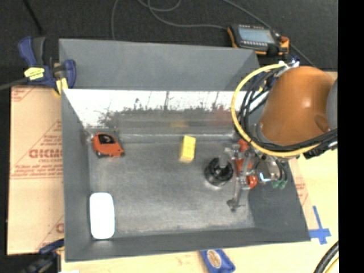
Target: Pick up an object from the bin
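Grey metal bin (170, 209) is viewed from above, its floor scuffed. A pale surface (170, 261) is seen at its near edge, and dark ground lies beyond the far wall.

Near left, a white rounded oblong (102, 215) lies flat, long axis running near to far. At the right, the pincer (239, 181) is low over the bin floor, just beside a black roundish thing (218, 171) on its left. Contact between them cannot be told. The black thing's outline is unclear, so no long axis or heading can be given. Whether the pincer is apart or together cannot be told.

Farther, a yellow block (188, 148) lies mid-bin, long axis roughly near to far. An orange-red thing (107, 145) lies far left. The bin's far right corner is hidden by the arm's orange cover (296, 107) and looped cables (244, 107).
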You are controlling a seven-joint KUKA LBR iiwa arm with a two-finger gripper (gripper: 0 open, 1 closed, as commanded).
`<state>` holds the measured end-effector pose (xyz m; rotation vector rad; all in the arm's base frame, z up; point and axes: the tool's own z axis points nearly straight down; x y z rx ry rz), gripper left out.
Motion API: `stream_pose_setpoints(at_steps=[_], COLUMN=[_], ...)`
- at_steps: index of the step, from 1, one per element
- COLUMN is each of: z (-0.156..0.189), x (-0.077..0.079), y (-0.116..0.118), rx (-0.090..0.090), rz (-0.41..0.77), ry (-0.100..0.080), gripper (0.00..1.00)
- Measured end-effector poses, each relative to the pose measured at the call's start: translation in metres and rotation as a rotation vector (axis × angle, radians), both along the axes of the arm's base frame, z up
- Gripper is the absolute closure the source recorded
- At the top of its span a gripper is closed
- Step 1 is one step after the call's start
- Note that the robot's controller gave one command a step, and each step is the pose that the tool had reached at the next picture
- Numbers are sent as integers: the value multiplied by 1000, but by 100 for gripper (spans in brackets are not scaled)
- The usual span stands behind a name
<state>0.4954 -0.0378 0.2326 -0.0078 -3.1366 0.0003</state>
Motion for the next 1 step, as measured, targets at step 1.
stream_pose_setpoints(at_steps=[1], z=[4], x=[2], y=[0], rx=[-1], rz=[1], ry=[-8], gripper=[0])
